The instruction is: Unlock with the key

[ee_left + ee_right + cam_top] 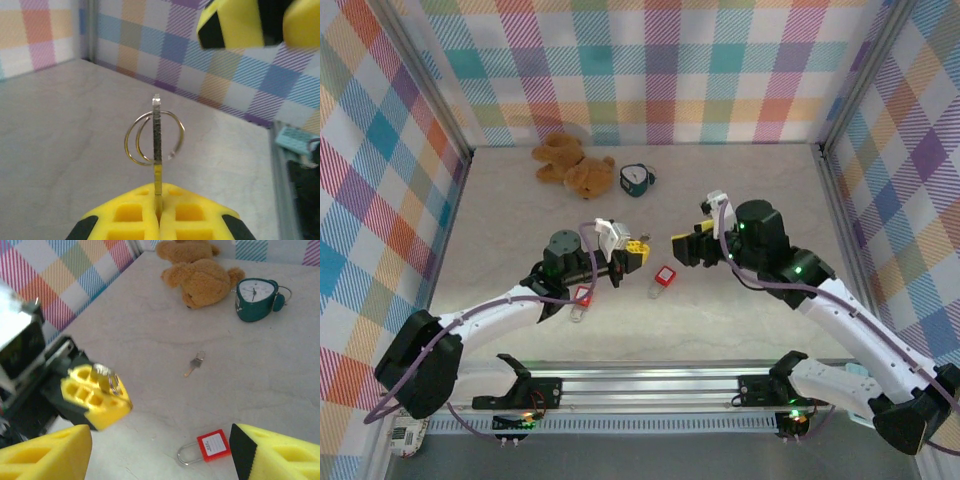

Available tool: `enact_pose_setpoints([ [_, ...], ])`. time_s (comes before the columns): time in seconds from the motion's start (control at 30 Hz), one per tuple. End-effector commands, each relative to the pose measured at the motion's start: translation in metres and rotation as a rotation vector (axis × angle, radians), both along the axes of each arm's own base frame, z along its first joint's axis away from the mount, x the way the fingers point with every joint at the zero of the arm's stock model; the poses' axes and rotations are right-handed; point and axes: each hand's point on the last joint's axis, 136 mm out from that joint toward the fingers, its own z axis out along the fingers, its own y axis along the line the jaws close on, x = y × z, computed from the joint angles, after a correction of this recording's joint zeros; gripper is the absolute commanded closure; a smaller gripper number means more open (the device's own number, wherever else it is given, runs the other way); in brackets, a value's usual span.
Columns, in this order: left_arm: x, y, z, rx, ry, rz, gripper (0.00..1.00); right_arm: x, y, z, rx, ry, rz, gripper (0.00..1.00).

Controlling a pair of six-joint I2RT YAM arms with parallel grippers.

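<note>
My left gripper [632, 255] is shut on the key [157, 132]. The key stands edge-on between the yellow fingers [130, 215], with its head and two thin rings sticking out past the tips. In the right wrist view the same key head [104, 377] shows above my left gripper [97, 397]. My right gripper [682, 247] faces it from the right, a short gap away, open with nothing between its fingers [280, 455]. A red padlock [666, 276] lies flat on the table below the gap between the two grippers, its silver shackle pointing left [212, 446].
A second red padlock [582, 295] lies by my left arm. Another small key [194, 363] with a ring lies loose on the table beyond the first padlock. A brown teddy bear [573, 165] and a teal alarm clock [637, 180] sit at the back. Plaid walls enclose the table.
</note>
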Motion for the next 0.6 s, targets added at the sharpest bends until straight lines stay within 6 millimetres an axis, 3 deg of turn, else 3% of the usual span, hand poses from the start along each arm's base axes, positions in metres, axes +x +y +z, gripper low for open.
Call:
enact_pose_setpoints([
  [0.0, -0.020, -0.011, 0.008, -0.062, 0.166, -0.177, 1.00, 0.006, 0.004, 0.017, 0.097, -0.029, 0.102, 0.28],
  [0.07, -0.022, -0.014, 0.006, -0.061, 0.215, -0.208, 1.00, -0.005, 0.010, 0.022, 0.206, 0.004, 0.218, 0.27],
  [0.2, -0.025, -0.014, 0.005, -0.056, 0.244, -0.228, 1.00, -0.016, 0.026, 0.015, 0.226, 0.045, 0.358, 0.24],
  [0.57, -0.027, -0.014, 0.003, -0.042, 0.254, -0.245, 1.00, -0.005, 0.054, -0.008, 0.237, 0.177, 0.462, 0.35],
])
